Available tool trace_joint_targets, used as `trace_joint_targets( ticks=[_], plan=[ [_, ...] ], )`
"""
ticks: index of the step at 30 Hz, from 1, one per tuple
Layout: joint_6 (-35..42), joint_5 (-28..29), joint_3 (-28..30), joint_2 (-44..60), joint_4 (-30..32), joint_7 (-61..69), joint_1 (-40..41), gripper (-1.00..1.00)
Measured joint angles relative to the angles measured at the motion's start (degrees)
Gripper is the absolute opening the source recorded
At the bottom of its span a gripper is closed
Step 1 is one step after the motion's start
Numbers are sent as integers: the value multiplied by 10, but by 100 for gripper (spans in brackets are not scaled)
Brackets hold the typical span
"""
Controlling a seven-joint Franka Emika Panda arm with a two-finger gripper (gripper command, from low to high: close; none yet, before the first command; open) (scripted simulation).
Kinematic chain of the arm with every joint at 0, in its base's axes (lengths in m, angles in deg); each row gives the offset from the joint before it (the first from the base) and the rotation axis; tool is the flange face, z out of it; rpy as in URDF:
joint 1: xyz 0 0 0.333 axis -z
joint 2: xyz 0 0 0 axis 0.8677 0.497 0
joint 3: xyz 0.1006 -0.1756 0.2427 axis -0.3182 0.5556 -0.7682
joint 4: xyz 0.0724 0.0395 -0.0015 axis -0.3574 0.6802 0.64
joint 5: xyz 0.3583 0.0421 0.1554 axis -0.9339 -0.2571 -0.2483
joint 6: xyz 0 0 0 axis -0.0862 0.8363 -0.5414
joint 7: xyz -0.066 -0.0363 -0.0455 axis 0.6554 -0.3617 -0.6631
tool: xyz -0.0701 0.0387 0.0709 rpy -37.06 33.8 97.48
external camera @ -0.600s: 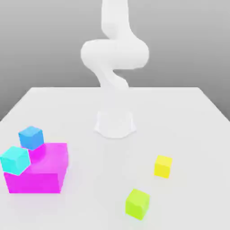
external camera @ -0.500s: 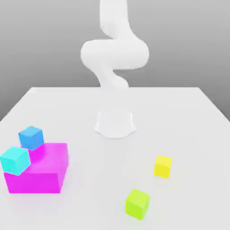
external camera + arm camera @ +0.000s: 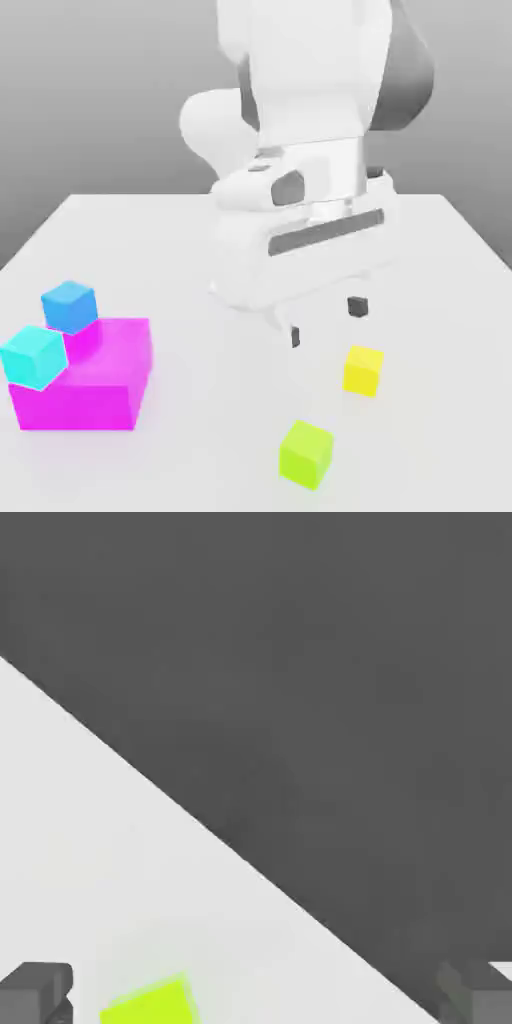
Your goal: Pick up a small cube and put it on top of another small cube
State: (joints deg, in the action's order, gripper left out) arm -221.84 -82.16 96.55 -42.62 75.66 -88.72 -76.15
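Since the earlier frames the arm's boxy white hand has swung into the exterior view, where before only the smooth rounded column stood on the worktop; the cubes lie where they were.

Nearest the camera, the lime-green cube (image 3: 306, 453) rests on the matte white worktop (image 3: 180, 450), a plain, sharp-edged block, untouched. In the hand view its top face (image 3: 150, 1004) shows between the two dark square fingertips (image 3: 36, 990). Just beyond it, toward the exterior view's right, sits the pure yellow cube (image 3: 363, 370) of like size.

Above these two hangs the gripper (image 3: 326, 321), its jaws apart and holding nothing, the small dark pads (image 3: 357, 306) clear of the worktop.

On the exterior view's left stands the big magenta block (image 3: 95, 385), flat-topped and glossy. The light cyan cube (image 3: 34, 357) rests on its near left corner, tilted in plan, and the darker sky-blue cube (image 3: 69, 306) sits on its far edge.
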Motion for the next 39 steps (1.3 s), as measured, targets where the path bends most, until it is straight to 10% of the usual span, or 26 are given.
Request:
trace_joint_targets(
  ticks=[11, 12, 25, 39],
  plan=[
    [-146, 2, -35, 224, 22, 120, 17, 0],
    [-156, 0, -41, 237, 19, 122, 22, -100],
    [-64, 36, -11, 127, 38, 92, 12, -100],
    [148, 104, 163, -39, -14, -33, 303, -100]
  ],
)
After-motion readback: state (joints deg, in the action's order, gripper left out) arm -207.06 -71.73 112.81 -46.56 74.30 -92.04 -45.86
